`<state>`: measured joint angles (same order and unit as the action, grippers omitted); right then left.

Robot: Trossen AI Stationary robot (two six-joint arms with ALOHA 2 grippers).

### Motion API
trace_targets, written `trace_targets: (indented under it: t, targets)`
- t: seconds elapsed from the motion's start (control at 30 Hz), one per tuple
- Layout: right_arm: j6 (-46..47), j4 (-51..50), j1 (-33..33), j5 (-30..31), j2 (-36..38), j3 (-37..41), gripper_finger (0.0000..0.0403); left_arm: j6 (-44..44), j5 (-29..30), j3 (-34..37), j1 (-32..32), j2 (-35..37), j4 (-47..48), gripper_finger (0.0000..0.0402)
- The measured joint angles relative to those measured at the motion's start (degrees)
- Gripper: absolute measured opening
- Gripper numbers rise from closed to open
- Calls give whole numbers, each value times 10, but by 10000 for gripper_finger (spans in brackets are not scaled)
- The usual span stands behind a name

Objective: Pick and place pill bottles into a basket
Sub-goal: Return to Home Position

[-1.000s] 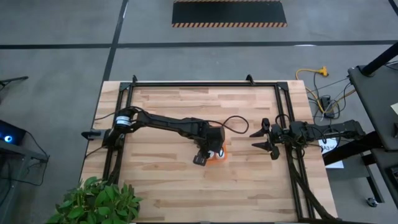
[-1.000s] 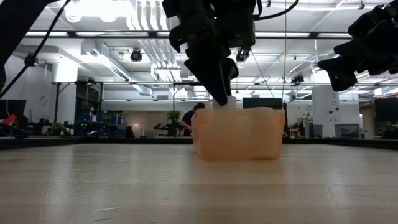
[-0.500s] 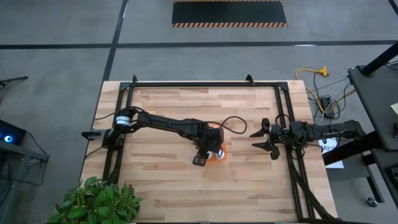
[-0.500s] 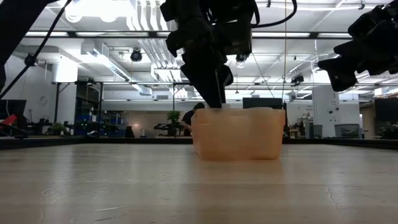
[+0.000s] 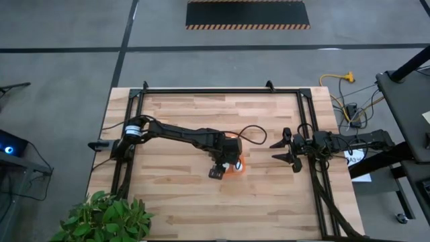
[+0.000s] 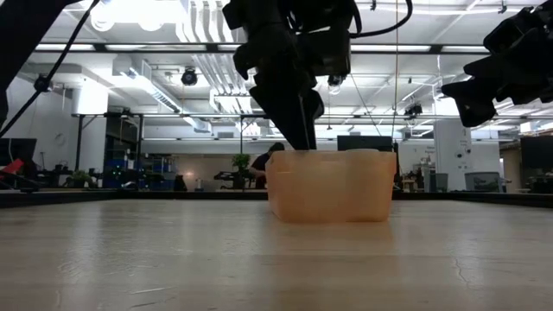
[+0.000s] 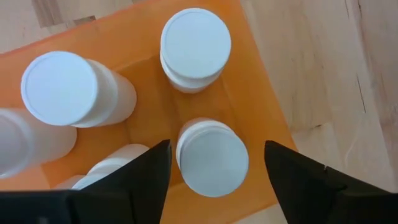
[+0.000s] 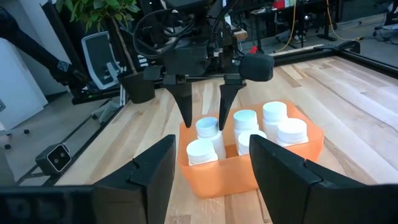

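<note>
Bottle placement complete, arm withdrawal pending. The right wrist view shows six white pill bottles [image 8: 200, 149] standing upright in two rows inside the orange basket [image 8: 217, 177], and the high view shows none on the wooden table [image 5: 175, 202]; judged from this, the sorting itself is finished and only parking the left arm is left. The left gripper [image 7: 214, 149] hangs directly over the basket's near-corner bottle with its fingers spread wide to either side of the cap and clear of it — released, holding nothing. In the low view its fingertips [image 6: 304, 138] sit at about rim height, so a straight lift looks the safest exit, since a sideways move could catch a cap or the orange wall. The basket [image 5: 239, 169] sits mid-table with bare wood on every side, well apart from the black frame rail [image 5: 222, 92] at the table's border. The right gripper [image 5: 277, 150] waits near the right-hand rail, fingers parted and empty, well apart from the basket — open room lies between the two arms.
</note>
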<state>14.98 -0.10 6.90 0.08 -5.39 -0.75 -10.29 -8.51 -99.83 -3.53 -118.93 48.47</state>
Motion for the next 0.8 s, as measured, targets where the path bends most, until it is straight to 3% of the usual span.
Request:
trace_targets:
  t: [0.37,0.67,0.8]
  targets:
    - [0,0,0,0,-1,0,194,25,0,-15,1,28,14,241]
    - [0,0,0,0,0,0,194,25,15,-15,2,49,-95,241]
    - [0,0,0,0,0,0,194,38,15,-15,1,50,-89,241]
